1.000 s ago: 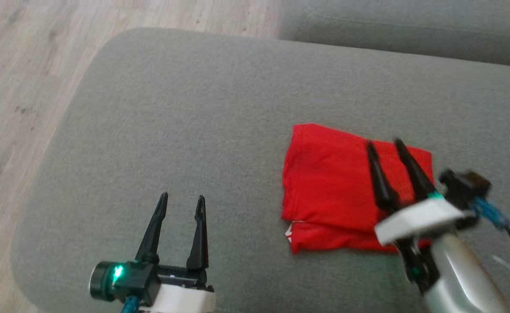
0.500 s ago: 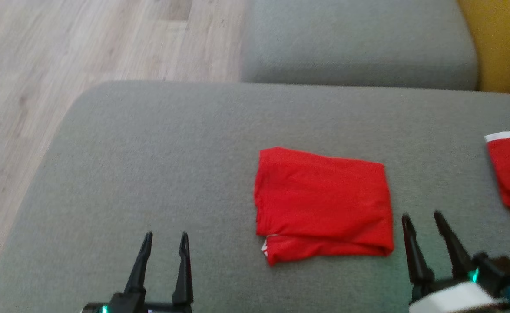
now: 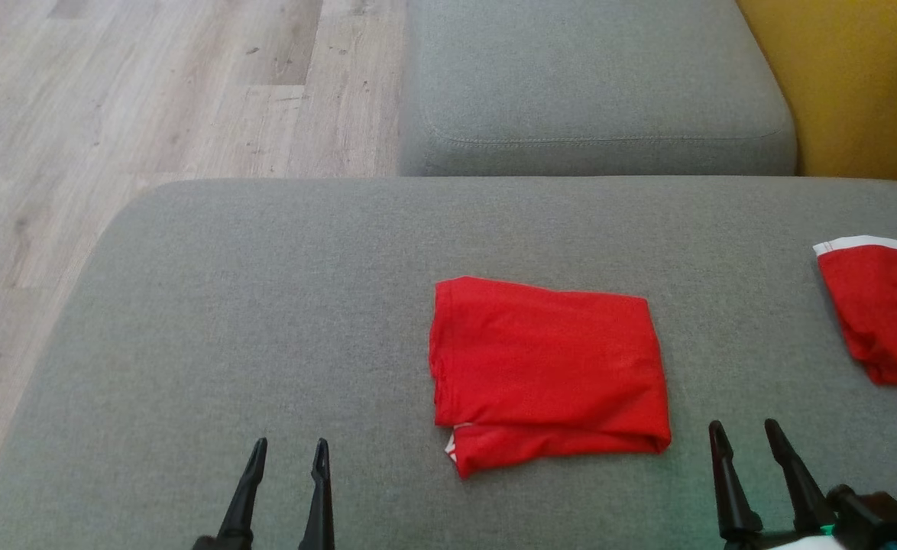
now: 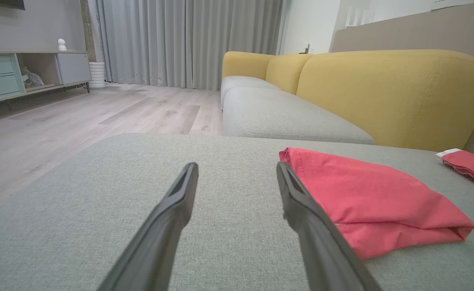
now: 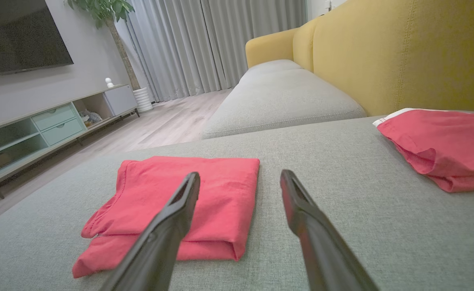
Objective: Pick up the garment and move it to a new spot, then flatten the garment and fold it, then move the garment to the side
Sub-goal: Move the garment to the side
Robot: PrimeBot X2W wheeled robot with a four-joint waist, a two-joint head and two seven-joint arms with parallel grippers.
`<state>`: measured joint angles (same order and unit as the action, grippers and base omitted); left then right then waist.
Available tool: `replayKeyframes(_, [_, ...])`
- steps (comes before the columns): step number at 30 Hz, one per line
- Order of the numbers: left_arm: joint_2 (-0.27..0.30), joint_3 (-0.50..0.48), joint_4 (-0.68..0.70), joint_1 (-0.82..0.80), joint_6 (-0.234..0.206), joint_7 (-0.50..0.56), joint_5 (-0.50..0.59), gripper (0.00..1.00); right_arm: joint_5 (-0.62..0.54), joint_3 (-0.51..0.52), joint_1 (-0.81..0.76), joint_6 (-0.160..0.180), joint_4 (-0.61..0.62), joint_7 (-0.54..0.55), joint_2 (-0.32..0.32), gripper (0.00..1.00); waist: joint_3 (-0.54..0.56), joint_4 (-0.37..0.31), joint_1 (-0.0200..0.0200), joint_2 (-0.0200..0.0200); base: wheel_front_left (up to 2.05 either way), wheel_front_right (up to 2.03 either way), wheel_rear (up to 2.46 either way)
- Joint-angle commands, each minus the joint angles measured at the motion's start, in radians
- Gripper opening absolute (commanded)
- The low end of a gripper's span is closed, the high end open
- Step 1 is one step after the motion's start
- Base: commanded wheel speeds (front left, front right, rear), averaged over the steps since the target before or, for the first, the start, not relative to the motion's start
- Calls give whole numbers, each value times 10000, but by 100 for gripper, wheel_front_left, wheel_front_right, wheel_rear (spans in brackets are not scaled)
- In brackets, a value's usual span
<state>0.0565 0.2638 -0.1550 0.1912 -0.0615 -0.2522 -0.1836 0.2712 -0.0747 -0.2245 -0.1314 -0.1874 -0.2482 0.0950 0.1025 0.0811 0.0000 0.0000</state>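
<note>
The red garment (image 3: pixel 548 370) lies folded into a flat rectangle on the grey sofa seat (image 3: pixel 265 305), with a small white tag at its near left corner. The left wrist view shows the garment (image 4: pixel 374 202) to the right of my fingers, and the right wrist view shows the garment (image 5: pixel 188 202) to the left of and beyond my fingers. My left gripper (image 3: pixel 288 451) stands open near the seat's front edge, left of the garment and apart from it. Near the front right, my right gripper (image 3: pixel 746 431) is open too, just right of the garment, holding nothing.
A second red cloth with a white band (image 3: pixel 884 305) lies at the seat's right edge. Another grey cushion (image 3: pixel 594 84) and the yellow sofa back (image 3: pixel 861 84) sit beyond. Wooden floor (image 3: pixel 112 114) is to the left, with a TV cabinet (image 5: pixel 39 129) across the room.
The head camera has tilted up, bringing the far cushion and second red cloth into view. My right gripper has drawn back off the garment toward the near right; the left gripper pulled back too.
</note>
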Motion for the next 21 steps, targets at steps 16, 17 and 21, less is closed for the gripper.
replayKeyframes(16, [-62, 11, 350, -707, -72, -95, 20, 100, 1486, -718, 2497, 7, -2525, 9, -29, 100, -1014, 239, 0, 0, 0, 0, 0])
replayKeyframes(17, [-62, 51, 339, -737, -81, -95, 9, 100, 1624, -700, 2855, 7, -2889, 111, -29, 100, -1078, 274, 0, 0, 0, 0, 0])
replayKeyframes(21, [-62, 193, 330, -925, -149, -95, -76, 100, 2181, -542, 4125, 7, -4275, 536, -132, 100, -1354, 453, 0, 0, 0, 0, 0])
